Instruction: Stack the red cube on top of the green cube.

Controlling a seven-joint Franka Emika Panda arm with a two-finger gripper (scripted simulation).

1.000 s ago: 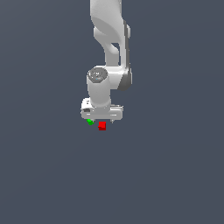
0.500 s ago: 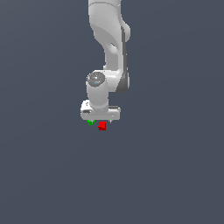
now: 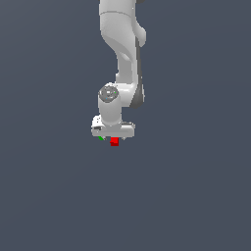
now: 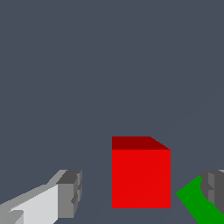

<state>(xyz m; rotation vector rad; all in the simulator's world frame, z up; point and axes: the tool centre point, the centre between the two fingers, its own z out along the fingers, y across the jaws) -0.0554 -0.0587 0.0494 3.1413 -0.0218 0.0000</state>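
The jaws stand wide apart, one grey pad on either side of the red cube with clear gaps between pad and cube, so nothing is held. The desk (image 3: 196,196) is a flat, plain slate-grey surface that fills both views. Over it, in the exterior view, the white arm (image 3: 122,49) comes down from the top of the frame, bends at a rounded joint, and ends in the broad white gripper (image 3: 113,138) held low over the two cubes, its body pointing straight down. In the wrist view the gripper's fingers (image 4: 70,193) show as pale grey blocks with darker pads. The red cube (image 4: 141,178) sits between them, about midway, square-on and resting flat on the desk. In the exterior view the red cube (image 3: 114,142) peeks out just under the gripper's lower edge. The green cube (image 4: 194,203) lies just beside the red one, turned at an angle to it, partly behind one of the pads; whether it touches that pad cannot be told. In the exterior view only a sliver of the green cube (image 3: 101,138) shows, toward the exterior view's left of the red one, and the two are near each other but apart.
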